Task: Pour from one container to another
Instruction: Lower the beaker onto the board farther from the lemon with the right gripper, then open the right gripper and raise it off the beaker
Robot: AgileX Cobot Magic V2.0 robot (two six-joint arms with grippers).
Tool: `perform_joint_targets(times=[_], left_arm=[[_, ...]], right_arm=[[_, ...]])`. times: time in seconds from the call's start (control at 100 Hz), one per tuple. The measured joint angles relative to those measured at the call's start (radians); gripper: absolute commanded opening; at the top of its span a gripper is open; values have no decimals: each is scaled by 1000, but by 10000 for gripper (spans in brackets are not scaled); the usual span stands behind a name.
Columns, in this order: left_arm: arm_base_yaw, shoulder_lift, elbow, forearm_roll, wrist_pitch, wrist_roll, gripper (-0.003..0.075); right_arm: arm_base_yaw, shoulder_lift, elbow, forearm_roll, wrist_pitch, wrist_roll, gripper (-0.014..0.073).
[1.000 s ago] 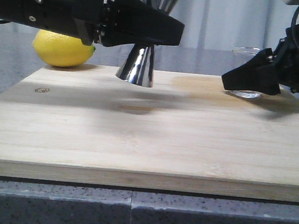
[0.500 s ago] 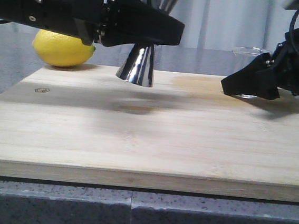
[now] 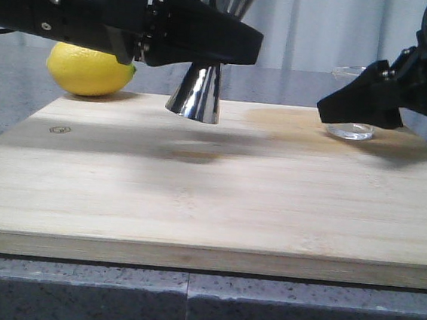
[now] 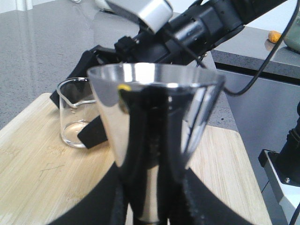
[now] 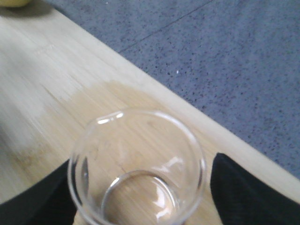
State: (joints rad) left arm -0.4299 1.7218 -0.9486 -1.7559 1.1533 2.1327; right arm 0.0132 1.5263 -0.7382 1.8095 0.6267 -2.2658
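A shiny metal cone cup (image 3: 196,92) is held in the air above the wooden board (image 3: 195,196), wide mouth up in the left wrist view (image 4: 154,108). My left gripper (image 3: 208,54) is shut on it, its fingers (image 4: 136,178) pressed to the narrow waist. At the board's back right stands a clear glass beaker (image 3: 350,131), which looks empty from above (image 5: 136,164). My right gripper (image 3: 359,106) is open and straddles the beaker's upper part, with a gap between one finger (image 5: 243,192) and the glass. The beaker (image 4: 75,117) also shows beyond the metal cup.
A yellow lemon (image 3: 90,70) lies at the board's back left corner, behind my left arm. The board sits on a grey speckled counter (image 3: 184,308). A damp-looking darker patch (image 3: 285,121) marks the wood near the beaker.
My right gripper has risen a little around the beaker, so the glass base now shows below it. The beaker, the metal cup and my left gripper have stayed put.
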Motion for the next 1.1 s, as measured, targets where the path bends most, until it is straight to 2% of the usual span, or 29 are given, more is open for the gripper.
perform_joint_targets(times=[0.6,0.88,1.1], left_arm=[[0,0,0,0,0,0,-19],[0,0,0,0,0,54,-19],[0,0,0,0,0,77,-19]], right_arm=[[0,-227,2,-8,2,111,526],[0,-390,2,-13,10,129,526],[0,-436,2,-15,10,153,526]])
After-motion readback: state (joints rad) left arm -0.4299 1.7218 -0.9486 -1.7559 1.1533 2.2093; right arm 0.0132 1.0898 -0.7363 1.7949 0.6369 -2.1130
